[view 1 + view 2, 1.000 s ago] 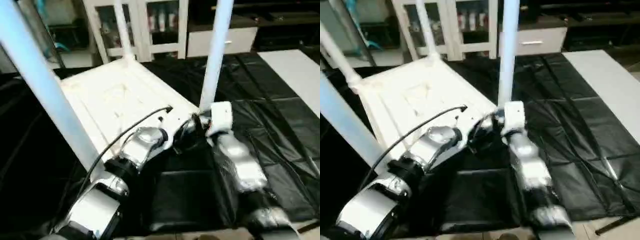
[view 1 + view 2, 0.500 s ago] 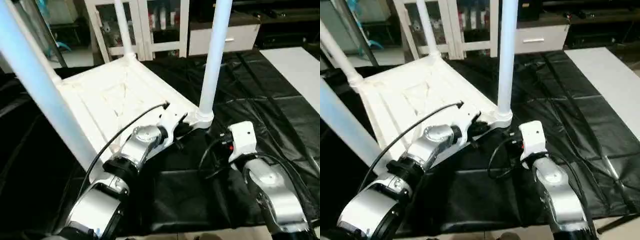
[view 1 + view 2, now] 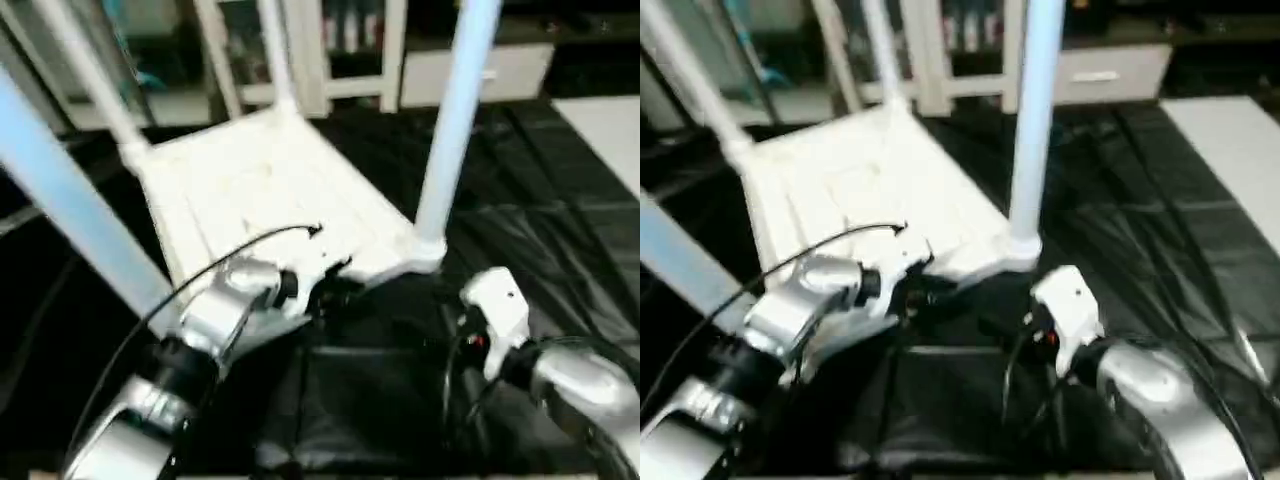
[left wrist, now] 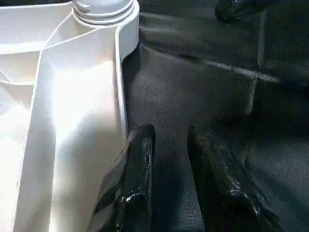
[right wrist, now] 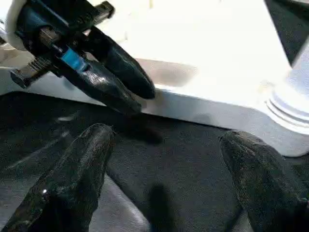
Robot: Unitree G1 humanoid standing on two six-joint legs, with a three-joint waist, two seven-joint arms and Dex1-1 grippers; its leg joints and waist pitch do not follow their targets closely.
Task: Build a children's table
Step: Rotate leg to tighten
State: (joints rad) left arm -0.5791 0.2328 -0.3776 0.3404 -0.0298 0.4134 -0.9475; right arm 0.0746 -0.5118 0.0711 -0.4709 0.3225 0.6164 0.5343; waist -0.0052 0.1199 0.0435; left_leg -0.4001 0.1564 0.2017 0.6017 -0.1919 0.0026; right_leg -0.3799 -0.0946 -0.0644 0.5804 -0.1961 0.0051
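The children's table lies upside down on the black cover, its white ribbed tabletop facing up. Upright legs stand in its corner sockets; the nearest right one rises from a socket. My left gripper hovers over the cover just beside the tabletop's near edge, its black fingers slightly apart with nothing between them. My right gripper is wide open and empty, low over the cover, facing that same edge and the left gripper. Its white wrist sits nearer to me than the right leg.
The black cover is wrinkled and spreads to the right. A white glass-door cabinet stands behind the table. A white board lies at the far right. A black cable arcs over my left forearm.
My right gripper has drawn back from the base of the near right leg towards me. My left gripper has opened a little beside the tabletop's edge. The camera has shifted.
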